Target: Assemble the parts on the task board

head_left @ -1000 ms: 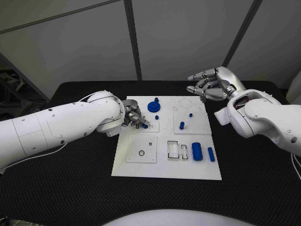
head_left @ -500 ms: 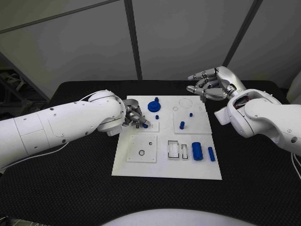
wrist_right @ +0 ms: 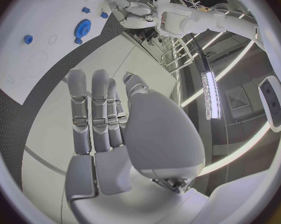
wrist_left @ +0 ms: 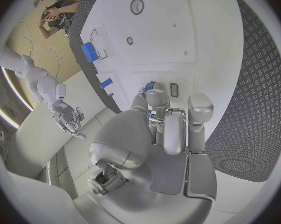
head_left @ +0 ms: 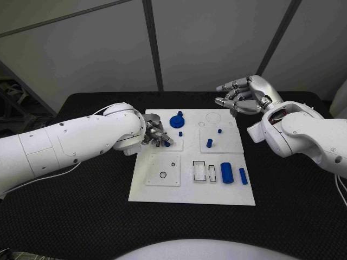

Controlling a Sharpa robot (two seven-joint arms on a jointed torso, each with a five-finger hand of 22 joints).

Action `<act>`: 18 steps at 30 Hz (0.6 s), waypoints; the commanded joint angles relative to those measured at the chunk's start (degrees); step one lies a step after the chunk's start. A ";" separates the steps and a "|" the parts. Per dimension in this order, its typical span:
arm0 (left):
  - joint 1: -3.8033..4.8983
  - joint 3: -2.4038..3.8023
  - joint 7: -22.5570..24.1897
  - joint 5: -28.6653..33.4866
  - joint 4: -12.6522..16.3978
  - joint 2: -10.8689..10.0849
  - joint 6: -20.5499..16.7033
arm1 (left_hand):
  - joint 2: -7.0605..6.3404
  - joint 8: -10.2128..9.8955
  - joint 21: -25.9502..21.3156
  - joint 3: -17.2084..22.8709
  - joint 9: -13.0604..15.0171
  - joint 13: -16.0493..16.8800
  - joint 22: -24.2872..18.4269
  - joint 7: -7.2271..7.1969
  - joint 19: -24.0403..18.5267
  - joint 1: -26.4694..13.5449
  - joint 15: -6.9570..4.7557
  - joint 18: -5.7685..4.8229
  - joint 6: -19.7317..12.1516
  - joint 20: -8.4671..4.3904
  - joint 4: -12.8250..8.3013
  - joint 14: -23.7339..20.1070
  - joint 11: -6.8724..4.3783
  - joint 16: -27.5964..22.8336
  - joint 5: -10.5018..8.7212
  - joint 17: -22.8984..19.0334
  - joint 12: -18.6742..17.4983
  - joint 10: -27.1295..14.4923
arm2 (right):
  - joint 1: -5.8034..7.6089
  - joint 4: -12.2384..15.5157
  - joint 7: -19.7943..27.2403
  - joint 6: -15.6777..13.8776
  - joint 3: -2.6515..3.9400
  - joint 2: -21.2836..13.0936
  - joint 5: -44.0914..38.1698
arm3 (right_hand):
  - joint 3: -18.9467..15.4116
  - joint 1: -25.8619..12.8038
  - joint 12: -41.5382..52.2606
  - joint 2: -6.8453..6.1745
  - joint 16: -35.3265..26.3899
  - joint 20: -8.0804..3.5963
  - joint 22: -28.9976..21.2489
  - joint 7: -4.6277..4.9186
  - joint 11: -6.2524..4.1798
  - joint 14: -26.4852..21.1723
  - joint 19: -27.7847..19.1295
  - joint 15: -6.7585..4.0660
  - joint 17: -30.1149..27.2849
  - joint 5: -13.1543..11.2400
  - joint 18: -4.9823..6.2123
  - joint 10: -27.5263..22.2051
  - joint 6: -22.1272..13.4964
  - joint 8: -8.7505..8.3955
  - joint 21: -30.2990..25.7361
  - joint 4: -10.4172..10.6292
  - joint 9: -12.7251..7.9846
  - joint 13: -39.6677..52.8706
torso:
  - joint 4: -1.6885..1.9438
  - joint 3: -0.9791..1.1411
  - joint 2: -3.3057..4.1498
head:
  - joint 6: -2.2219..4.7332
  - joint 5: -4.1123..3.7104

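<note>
- Our left hand (head_left: 155,135) rests over the left edge of the task board (head_left: 191,192), its fingers (wrist_left: 156,100) curled together on a small blue part (head_left: 167,144) at their tips.
- Our right hand (head_left: 244,96) hovers above the desk (head_left: 299,195) beyond the board's far right corner, fingers (wrist_right: 93,109) apart and holding nothing.
- Just past our left fingers stands a blue gear (head_left: 177,122); farther off lie a blue cylinder (head_left: 226,173) and a blue peg (head_left: 210,144).

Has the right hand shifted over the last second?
No. The right hand hangs at the same spot beyond the task board far right corner.
</note>
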 commanded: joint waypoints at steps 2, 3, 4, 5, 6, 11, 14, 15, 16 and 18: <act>-0.05 -0.19 -0.52 -0.33 -0.25 0.44 1.25 | -0.22 -0.42 0.12 4.64 0.49 0.26 0.22 -0.20 0.25 -1.92 -0.39 -0.50 0.98 -0.20 -5.73 3.59 -0.58 0.35 -1.11 4.39 -0.27 2.25 | 0.13 0.08 0.47 0.26 0.04 0.01 -0.21 | -0.16 -1.40 -0.13 0.00 -0.67 0.14 -0.23 0.36 0.06 0.15 -0.40 0.18 0.16 -0.70 1.09 -0.32 -0.13 -0.20 -0.58 0.54 -0.03 -0.28 | 0.00 -0.02 0.02 | -0.12 -0.02; -0.05 -0.24 -0.53 -0.33 -0.36 0.53 1.15 | -0.16 -0.48 0.10 4.33 0.66 0.32 0.24 -0.27 0.27 -2.30 -0.43 -0.50 1.15 -0.25 -5.60 3.59 -0.64 0.36 -2.33 4.39 -0.32 2.30 | 0.13 0.08 0.48 0.27 0.04 0.00 -0.21 | -0.24 -1.58 -0.09 -0.03 -0.73 0.15 -0.26 0.36 0.07 0.18 -0.38 0.19 0.18 -0.77 1.09 -0.30 -0.11 -0.20 -0.65 0.62 -0.03 -0.32 | 0.01 -0.02 -0.01 | -0.16 -0.04; -0.05 -0.30 -0.54 -0.33 -0.48 0.61 1.03 | 0.03 -0.54 0.07 4.05 0.84 0.42 0.25 -0.33 0.27 -2.63 -0.47 -0.50 1.34 -0.29 -5.44 3.60 -0.69 0.39 -4.13 4.42 -0.32 2.38 | 0.13 0.08 0.48 0.27 0.04 0.00 -0.21 | -0.33 -1.76 -0.06 -0.05 -0.79 0.16 -0.29 0.36 0.07 0.21 -0.35 0.19 0.21 -0.83 1.10 -0.29 -0.11 -0.20 -0.72 0.69 -0.03 -0.35 | 0.02 -0.01 -0.01 | -0.19 -0.05; -0.05 -0.35 -0.55 -0.33 -0.57 0.67 0.91 | 0.14 -0.59 0.06 3.87 0.95 0.47 0.26 -0.34 0.27 -2.84 -0.49 -0.50 1.43 -0.32 -5.31 3.61 -0.70 0.40 -4.99 4.44 -0.34 2.41 | 0.13 0.07 0.48 0.27 0.04 0.00 -0.21 | -0.39 -1.89 -0.03 -0.07 -0.83 0.17 -0.31 0.37 0.08 0.23 -0.33 0.20 0.22 -0.87 1.10 -0.28 -0.10 -0.20 -0.76 0.74 -0.02 -0.38 | 0.03 -0.02 -0.02 | -0.21 -0.04; -0.05 -0.39 -0.55 -0.33 -0.65 0.73 0.80 | 0.24 -0.65 0.05 3.65 1.09 0.53 0.28 -0.34 0.29 -3.10 -0.51 -0.50 1.52 -0.34 -5.15 3.61 -0.69 0.40 -5.59 4.44 -0.36 2.45 | 0.13 0.07 0.48 0.27 0.04 0.00 -0.21 | -0.46 -2.02 0.00 -0.08 -0.88 0.18 -0.32 0.37 0.08 0.25 -0.30 0.20 0.24 -0.90 1.10 -0.28 -0.10 -0.20 -0.80 0.78 -0.02 -0.40 | 0.02 -0.01 -0.01 | -0.21 -0.03; -0.05 -0.56 -0.58 -0.34 -1.11 1.04 0.57 | 0.43 -0.87 0.03 2.50 1.66 0.77 0.43 -0.34 0.38 -4.41 -0.52 -0.53 1.85 -0.38 -4.05 3.62 -0.69 0.41 -6.61 4.43 -0.44 2.57 | 0.13 0.06 0.47 0.28 0.04 0.01 -0.21 | -0.58 -2.31 0.07 -0.06 -0.99 0.19 -0.43 0.37 0.09 0.30 -0.27 0.21 0.28 -0.97 1.11 -0.26 -0.09 -0.20 -0.97 0.86 -0.02 -0.46 | 0.01 -0.04 0.03 | -0.31 -0.08; -0.06 -0.60 -0.58 -0.34 -1.31 1.15 0.50 | 0.23 -1.00 0.02 1.66 2.04 0.95 0.51 -0.37 0.43 -5.19 -0.54 -0.54 2.03 -0.39 -3.26 3.63 -0.71 0.43 -6.95 4.46 -0.46 2.63 | 0.13 0.03 0.46 0.29 0.04 0.02 -0.21 | -0.65 -2.45 0.10 -0.06 -1.04 0.20 -0.47 0.37 0.10 0.33 -0.25 0.22 0.30 -1.00 1.12 -0.26 -0.09 -0.20 -1.04 0.89 -0.02 -0.50 | 0.00 -0.03 -0.01 | -0.35 -0.07; -0.06 -0.61 -0.58 -0.34 -1.38 1.19 0.44 | 0.13 -1.05 0.01 1.30 2.19 1.01 0.54 -0.38 0.45 -5.51 -0.55 -0.54 2.11 -0.40 -2.88 3.63 -0.72 0.43 -7.08 4.45 -0.47 2.66 | 0.13 0.02 0.46 0.29 0.04 0.02 -0.21 | -0.71 -2.59 0.13 -0.04 -1.09 0.20 -0.49 0.37 0.10 0.35 -0.22 0.22 0.32 -1.02 1.12 -0.26 -0.09 -0.20 -1.09 0.91 -0.02 -0.52 | 0.01 -0.03 -0.01 | -0.35 -0.06; -0.06 -0.61 -0.58 -0.34 -1.45 1.22 0.38 | 0.06 -1.09 0.00 0.95 2.34 1.06 0.56 -0.38 0.46 -5.84 -0.55 -0.54 2.18 -0.41 -2.47 3.64 -0.72 0.45 -7.22 4.47 -0.51 2.68 | 0.13 0.01 0.45 0.29 0.04 0.03 -0.21 | -0.75 -2.68 0.15 -0.03 -1.12 0.21 -0.50 0.37 0.10 0.36 -0.20 0.23 0.33 -1.03 1.12 -0.26 -0.09 -0.20 -1.11 0.93 -0.02 -0.54 | 0.01 -0.03 -0.01 | -0.35 -0.06; -0.07 -0.62 -0.59 -0.34 -1.57 1.28 0.28 | -0.15 -1.15 0.00 0.13 2.65 1.21 0.64 -0.37 0.51 -6.74 -0.55 -0.56 2.39 -0.41 -1.40 3.65 -0.71 0.47 -8.18 4.49 -0.49 2.74 | 0.13 -0.01 0.45 0.31 0.04 0.05 -0.21 | -0.82 -2.85 0.19 0.00 -1.18 0.21 -0.53 0.37 0.11 0.40 -0.17 0.23 0.36 -1.05 1.12 -0.26 -0.08 -0.20 -1.18 0.95 -0.02 -0.57 | 0.01 -0.03 -0.01 | -0.38 -0.07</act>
